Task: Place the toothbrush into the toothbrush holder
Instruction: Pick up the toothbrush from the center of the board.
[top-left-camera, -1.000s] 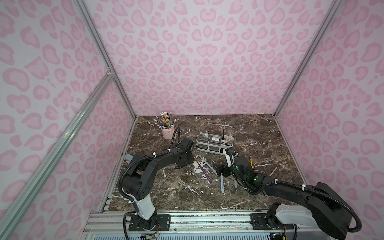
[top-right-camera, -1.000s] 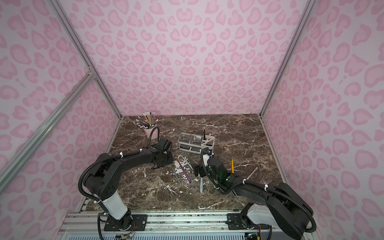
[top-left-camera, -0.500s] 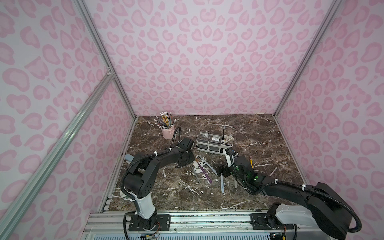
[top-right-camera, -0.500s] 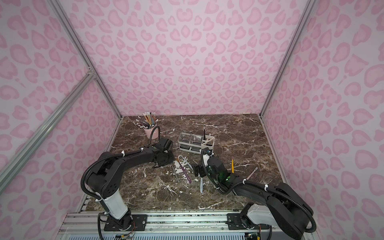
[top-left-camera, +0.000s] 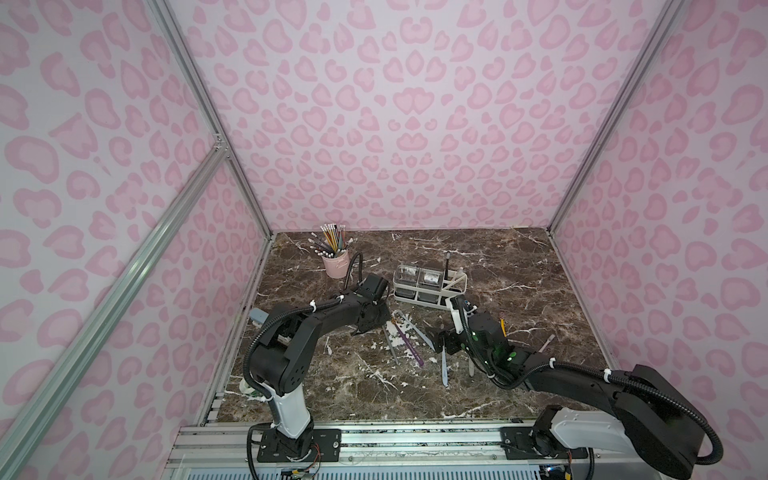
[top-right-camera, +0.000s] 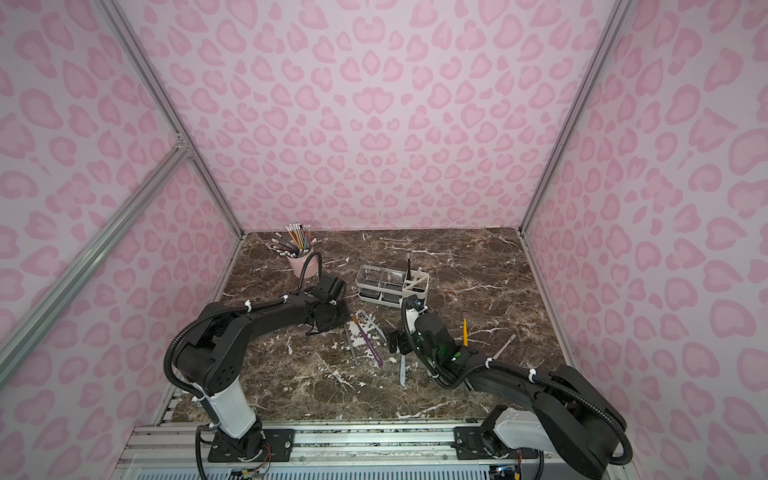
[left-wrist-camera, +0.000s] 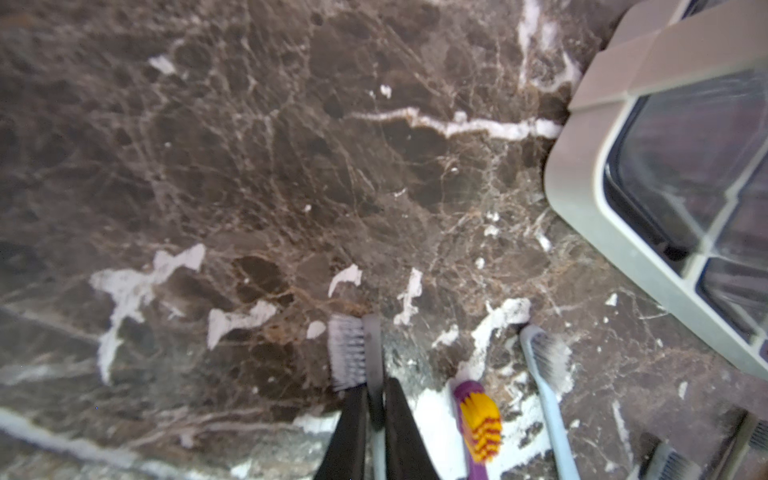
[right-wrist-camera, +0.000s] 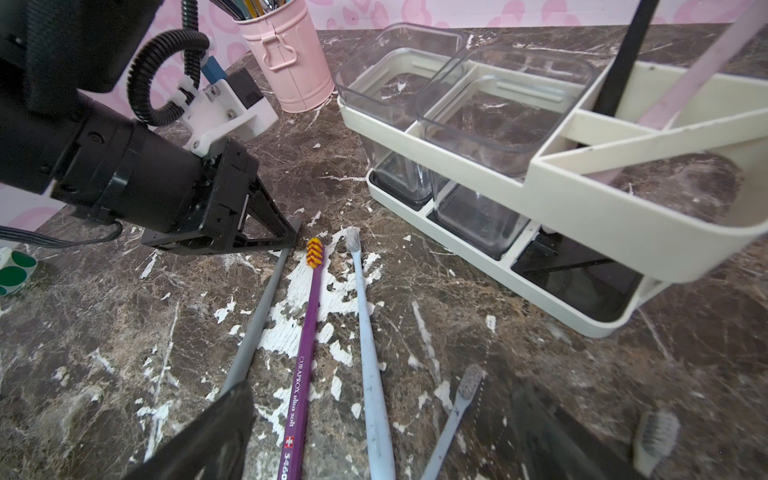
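**Toothbrush (left-wrist-camera: 349, 353) caught at the neck, lying near the holder (right-wrist-camera: 582, 216)**

My left gripper (left-wrist-camera: 376, 399) is pinched tight on the grey toothbrush (right-wrist-camera: 257, 328) just behind its bristles, where the thin stem is easiest to catch off the table (right-wrist-camera: 104, 332). It lies near the holder's clear boxes (right-wrist-camera: 494, 120), farther from the holder than the purple toothbrush (right-wrist-camera: 309, 332) and pale blue toothbrush (right-wrist-camera: 368, 332). I judge that taking the outer one spares the others a knock. My right gripper (right-wrist-camera: 384, 392) hangs empty, jaws wide, low over the handles, near the holder's divided end (right-wrist-camera: 648, 137).
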